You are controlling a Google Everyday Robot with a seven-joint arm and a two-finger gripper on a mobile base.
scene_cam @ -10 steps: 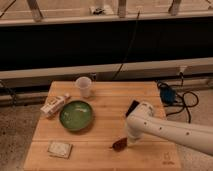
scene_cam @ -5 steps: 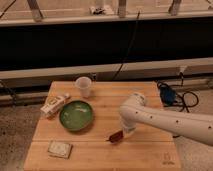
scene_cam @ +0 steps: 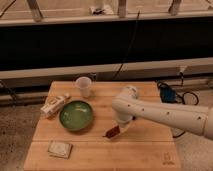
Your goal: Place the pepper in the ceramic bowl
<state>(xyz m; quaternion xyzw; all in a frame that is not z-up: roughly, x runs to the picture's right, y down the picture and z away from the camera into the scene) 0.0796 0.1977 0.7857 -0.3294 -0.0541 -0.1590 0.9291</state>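
Observation:
The pepper point(scene_cam: 111, 132) is small and dark red. It hangs at the tip of my gripper point(scene_cam: 117, 129), just above the wooden table, and the gripper is shut on it. The white arm point(scene_cam: 160, 114) reaches in from the right. The ceramic bowl point(scene_cam: 76, 115) is green, glossy and empty. It sits on the left half of the table, a short way left of the pepper and slightly farther back.
A clear plastic cup point(scene_cam: 84, 86) stands behind the bowl. A white packet point(scene_cam: 55, 105) lies left of the bowl. A small wrapped snack point(scene_cam: 60, 149) lies near the front left of the wooden table point(scene_cam: 145, 150). Cables point(scene_cam: 172, 95) lie on the floor at right.
The gripper has moved left and slightly back with the pepper, from the front middle of the table towards the bowl. The arm now covers the spot where a black object lay.

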